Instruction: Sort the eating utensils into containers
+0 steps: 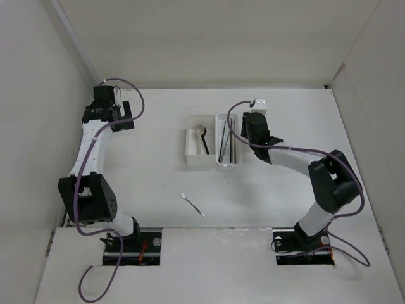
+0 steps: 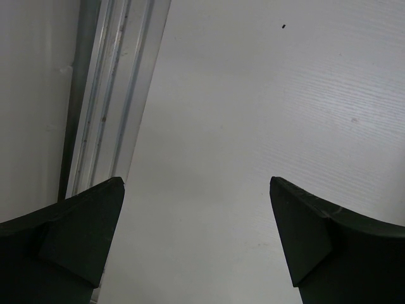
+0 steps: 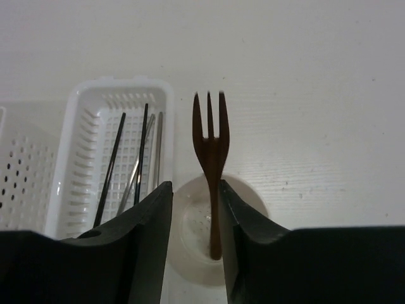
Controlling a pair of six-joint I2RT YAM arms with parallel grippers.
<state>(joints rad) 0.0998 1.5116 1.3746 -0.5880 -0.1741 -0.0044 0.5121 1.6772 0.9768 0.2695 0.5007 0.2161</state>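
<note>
You have nothing to read here: no lettering, label, brand, number or sign shows legibly in any of the three views.

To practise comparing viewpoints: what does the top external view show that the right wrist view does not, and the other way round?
Only the top external view: the small silver fork lying on the table, and the left arm. Only the right wrist view: the brown wooden fork standing in the round cup. Both: the perforated tray holding chopsticks.
</note>
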